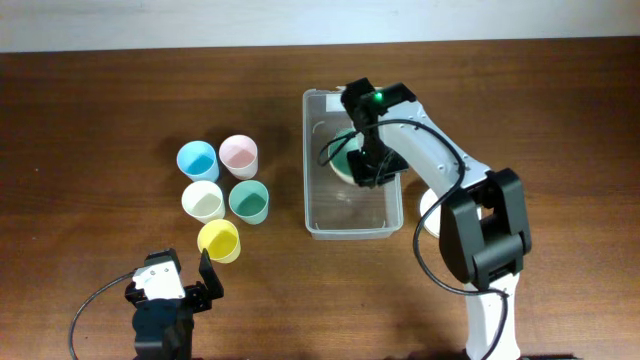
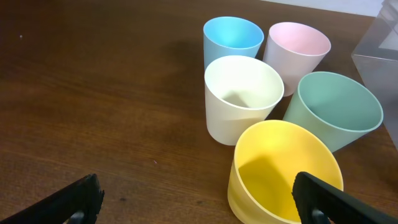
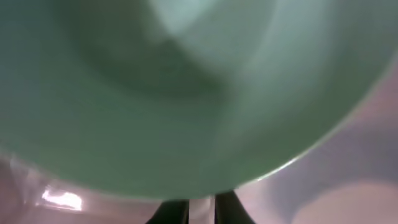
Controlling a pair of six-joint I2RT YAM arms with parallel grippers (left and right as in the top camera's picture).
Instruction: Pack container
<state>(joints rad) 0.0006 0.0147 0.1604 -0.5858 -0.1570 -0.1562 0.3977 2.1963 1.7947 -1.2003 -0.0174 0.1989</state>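
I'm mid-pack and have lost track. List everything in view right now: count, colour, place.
container: one, clear, table centre.
bowl: one, green, inside the container, held by the right end effector.
blue cup: one, far left of the cluster left of the container.
pink cup: one, beside the blue cup.
white cup: one, in front of the blue cup.
green cup: one, in front of the pink cup.
yellow cup: one, nearest the left end effector.
pale round thing: one, whitish, right of the container, mostly hidden.
table: one, dark brown.
left end effector: open, empty.
right end effector: in the container, shut on the bowl.
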